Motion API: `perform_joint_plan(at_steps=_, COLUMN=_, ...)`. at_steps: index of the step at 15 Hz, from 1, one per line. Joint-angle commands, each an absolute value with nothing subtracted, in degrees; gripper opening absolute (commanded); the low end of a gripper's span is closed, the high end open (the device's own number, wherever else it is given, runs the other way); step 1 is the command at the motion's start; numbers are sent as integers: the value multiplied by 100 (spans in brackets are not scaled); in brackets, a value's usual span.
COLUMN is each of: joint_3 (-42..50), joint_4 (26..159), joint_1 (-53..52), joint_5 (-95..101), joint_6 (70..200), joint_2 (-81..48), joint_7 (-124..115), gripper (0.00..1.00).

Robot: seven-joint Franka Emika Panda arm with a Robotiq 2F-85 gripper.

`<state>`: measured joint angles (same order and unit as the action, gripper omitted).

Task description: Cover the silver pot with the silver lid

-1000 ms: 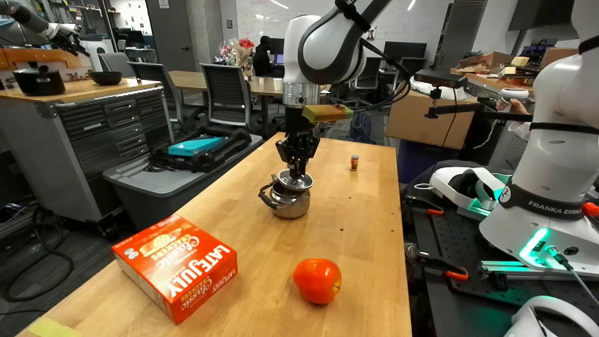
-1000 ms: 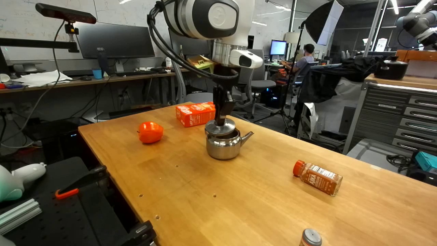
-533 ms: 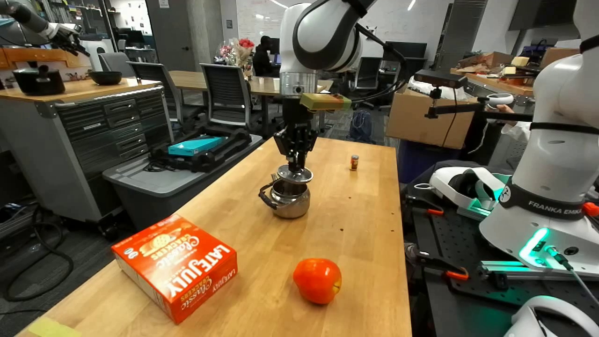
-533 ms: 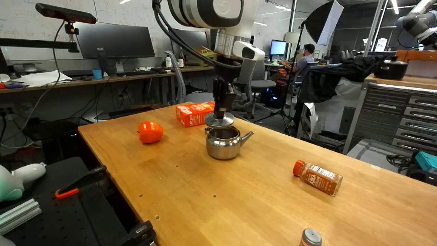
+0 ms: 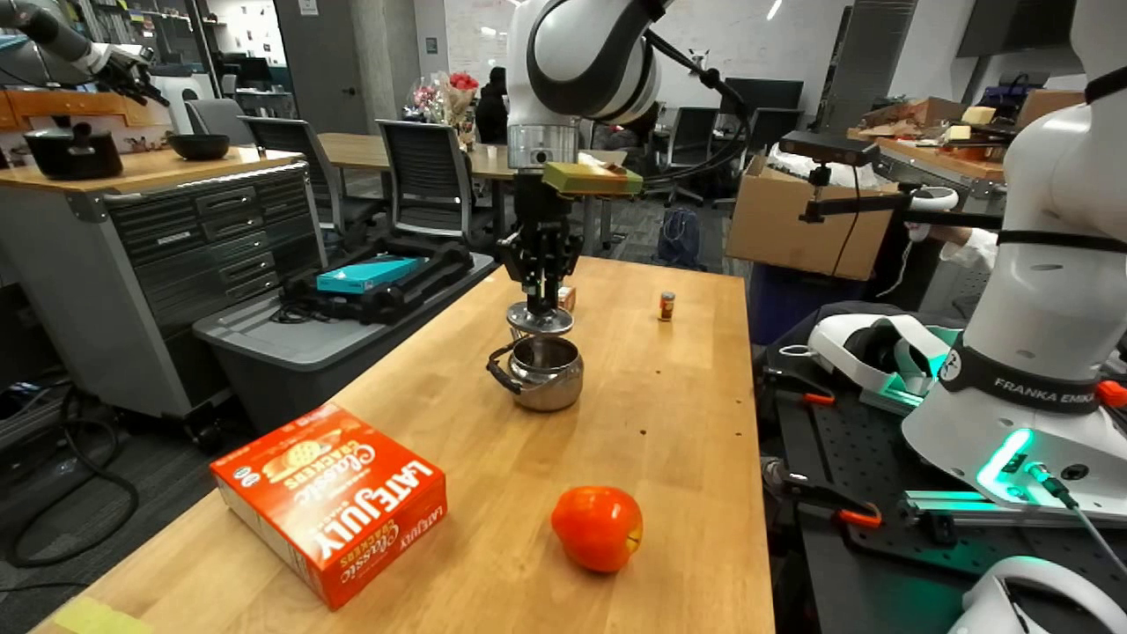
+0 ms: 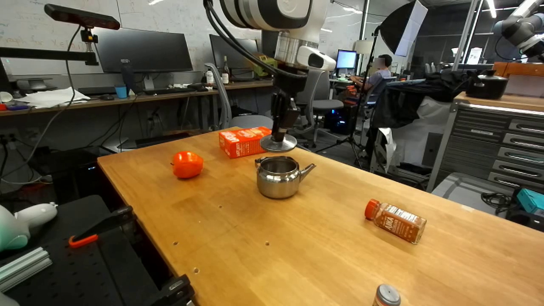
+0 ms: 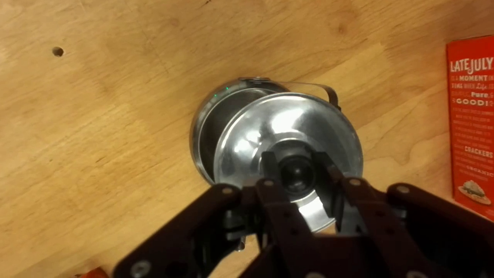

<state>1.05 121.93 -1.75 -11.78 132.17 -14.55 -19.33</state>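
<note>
Gripper point(image 7: 295, 168) juts in from approx. 6 o'clock in wrist view, fingers point(image 7: 273, 170) pinching dark knob point(image 7: 297, 177) of silver lid point(image 7: 285, 119). Lid hides much of silver pot point(image 7: 214, 127); pot's dark inside shows at lid's 10 o'clock, handle point(image 7: 332, 96) approx. 1. Red box point(image 7: 471, 127) w/ "LATE JULY" print, part cut off, at view's 3 o'clock.

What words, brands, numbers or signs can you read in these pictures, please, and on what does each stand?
"LATEJULY Classic CRACKERS": red box, top and side.
"LATE JULY... MOMENT IN TIME WHEN Life... Pure... GOOD!... CRACKERS... ORGANIC": same box, wrist view.
"FRANKA EMIKA": arm's base band.
Perhaps "AJIKA": lying spice bottle.
Too small or blurred: labels on small jar and drawer cabinet; whiteboard writing; door paper; other print on box and bottle.
</note>
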Motion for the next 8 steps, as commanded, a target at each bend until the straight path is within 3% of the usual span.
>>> perform_joint_plan(at_steps=1, joint_3=128, joint_4=11831, joint_1=-173, joint_5=-1140, joint_6=13029, joint_2=-1736, joint_7=-2114, gripper=7)
perform_joint_plan(at_steps=8, joint_3=194, joint_4=11450, joint_1=-178, joint_5=-1153, joint_6=12859, joint_2=-2208, joint_7=-2308, gripper=7)
